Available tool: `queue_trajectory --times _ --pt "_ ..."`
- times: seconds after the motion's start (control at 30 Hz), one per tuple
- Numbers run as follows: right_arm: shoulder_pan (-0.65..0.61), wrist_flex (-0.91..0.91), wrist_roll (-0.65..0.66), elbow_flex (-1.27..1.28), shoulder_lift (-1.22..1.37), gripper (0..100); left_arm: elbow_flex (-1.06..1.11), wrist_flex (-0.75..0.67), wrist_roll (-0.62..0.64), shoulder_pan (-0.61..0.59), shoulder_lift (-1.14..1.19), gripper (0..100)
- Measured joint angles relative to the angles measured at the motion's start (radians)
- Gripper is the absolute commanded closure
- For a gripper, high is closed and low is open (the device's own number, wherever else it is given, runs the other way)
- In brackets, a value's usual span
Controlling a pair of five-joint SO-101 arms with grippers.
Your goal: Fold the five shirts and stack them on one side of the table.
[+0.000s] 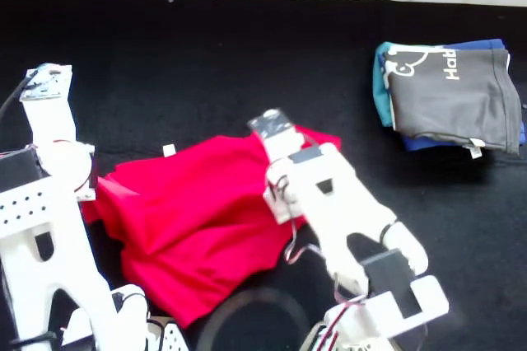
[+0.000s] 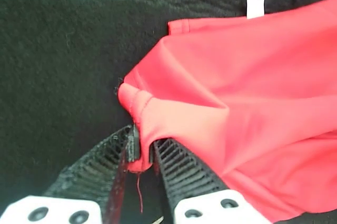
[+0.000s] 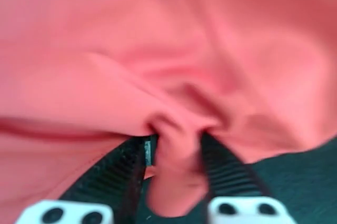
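High view showed a crumpled red fabric shirt (image 1: 198, 203) lying on the black cloth-covered table (image 1: 206, 46), low in the scene, toward 6 o'clock from the table's middle. It was partly doubled over, with loose layers overlapping toward its 8 o'clock side. A small white tag (image 1: 169, 151) sat at the shirt's 11 o'clock edge, against the black cloth.

Well apart from it, toward 2 o'clock, lay a stack of folded shirts (image 1: 449, 95). A dark grey shirt with white print (image 1: 453, 100) was on top, a teal shirt (image 1: 380, 87) showed along the stack's 9 o'clock edge, and a blue shirt (image 1: 487, 44) showed at its 1 o'clock corner and under its 6 o'clock edge.

The white left arm (image 1: 49, 227) stood at the red shirt's 9 o'clock side, and the white right arm (image 1: 346, 219) reached in from 5 o'clock, its wrist over the shirt's 2 o'clock part.

Left wrist view showed the left gripper (image 2: 142, 148) at the shirt's edge, its ribbed black fingers (image 2: 100, 166) clenched on a small rolled fold of red fabric, with bare black table just beside it.

Right wrist view showed the right gripper (image 3: 174, 145) low over the shirt, its black fingers (image 3: 121, 166) pinching a bunched ridge of red fabric that hung down between them, with a strip of black table beside it.
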Motion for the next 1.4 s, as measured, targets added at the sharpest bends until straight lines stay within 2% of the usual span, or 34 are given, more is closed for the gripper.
queue_trajectory --times 0.1,0.33,0.6,0.73,0.83,1.2,1.4 --pt "0.069 0.002 0.014 -0.066 0.008 99.2 0.032 -0.064 0.0 0.003 0.038 99" --pt "0.249 0.086 0.203 -0.371 0.017 99.2 0.048 -0.115 0.0 0.041 0.149 99" --pt "0.288 0.091 0.236 -0.537 0.133 98.6 0.049 -0.178 0.0 0.107 0.219 99" --pt "0.311 0.104 0.236 -0.623 0.255 87.3 0.049 -0.21 0.0 0.107 0.256 99" --pt "0.315 0.193 0.236 -0.704 0.278 81.3 0.049 -0.21 0.0 0.107 0.287 99" --pt "0.315 0.608 0.236 -1.097 0.279 81.7 0.049 -0.21 0.0 0.107 0.296 99" --pt "0.275 0.758 0.192 -1.186 0.259 81.7 0.049 -0.21 0.0 0.107 0.296 99"
